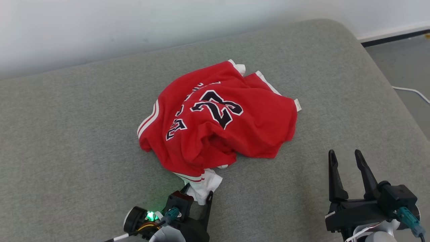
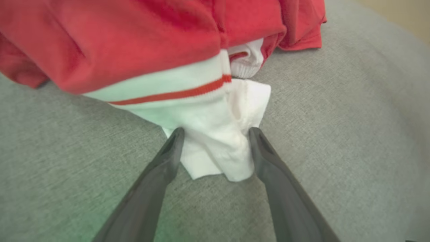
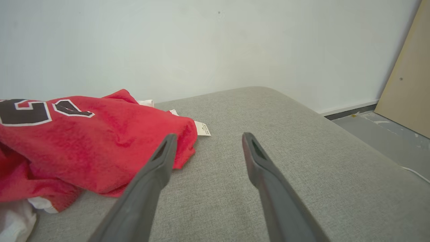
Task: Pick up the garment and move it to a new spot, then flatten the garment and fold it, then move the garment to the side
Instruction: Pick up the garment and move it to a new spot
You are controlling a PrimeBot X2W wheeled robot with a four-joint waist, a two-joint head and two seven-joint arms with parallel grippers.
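The left pincer stands wide, released. Its two fingers straddle a white flap at the near edge of the garment; the cloth lies between them and brushes both inner faces, but is not clamped. The right pincer is also spread fully and grips nothing, hovering over bare cushion to the near right of the garment, apart from its hem.

The garment is a red jersey with a black number 23, crumpled in a heap in the middle of the grey cushion. A small white label sticks out at the garment's right edge. Beyond the garment is a pale wall; far to its right is grey floor with a white cable.

Both pincers point away from the robot toward the garment, the left one low against the flap.
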